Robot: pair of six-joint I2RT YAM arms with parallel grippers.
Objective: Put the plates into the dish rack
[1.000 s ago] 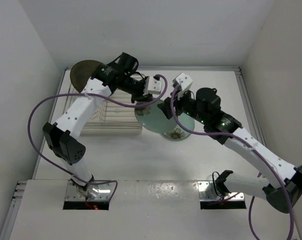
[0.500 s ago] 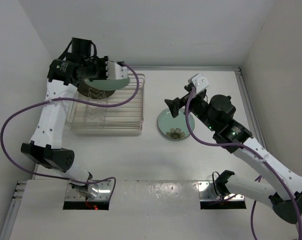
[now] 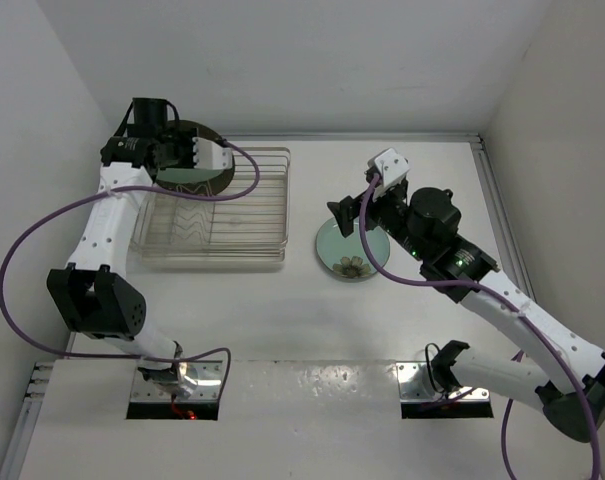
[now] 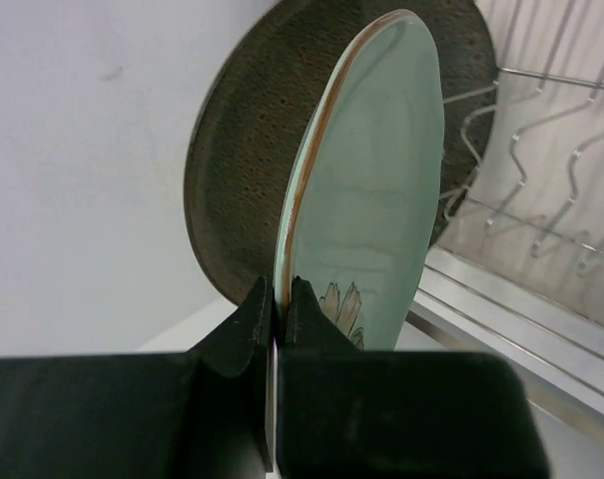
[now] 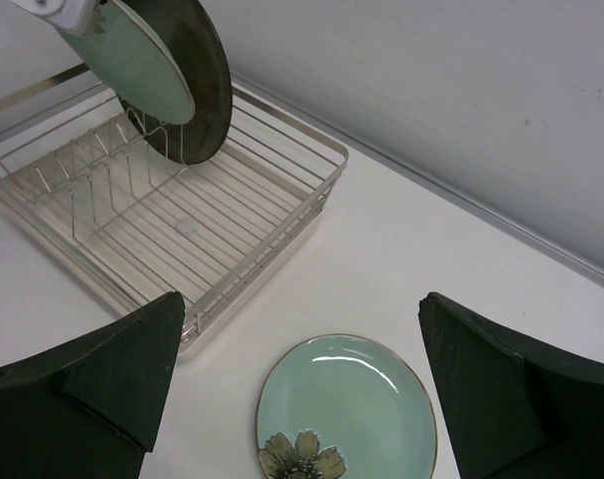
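The left gripper (image 4: 279, 299) is clenched on the rim of a mint-green plate (image 4: 376, 200), holding it upright at the far left end of the dish rack (image 3: 272, 252), just beside the brown plate (image 4: 247, 170) standing there. The other mint-green plate (image 5: 346, 409) lies flat on the table (image 3: 282, 310) right of the rack, below the right gripper (image 5: 303, 299), whose fingers are spread wide, grasping nothing.

White link shells (image 3: 110, 215), black joint housings (image 3: 100, 305), purple cables (image 3: 42, 225) (small green status lights (image 3: 460, 259))
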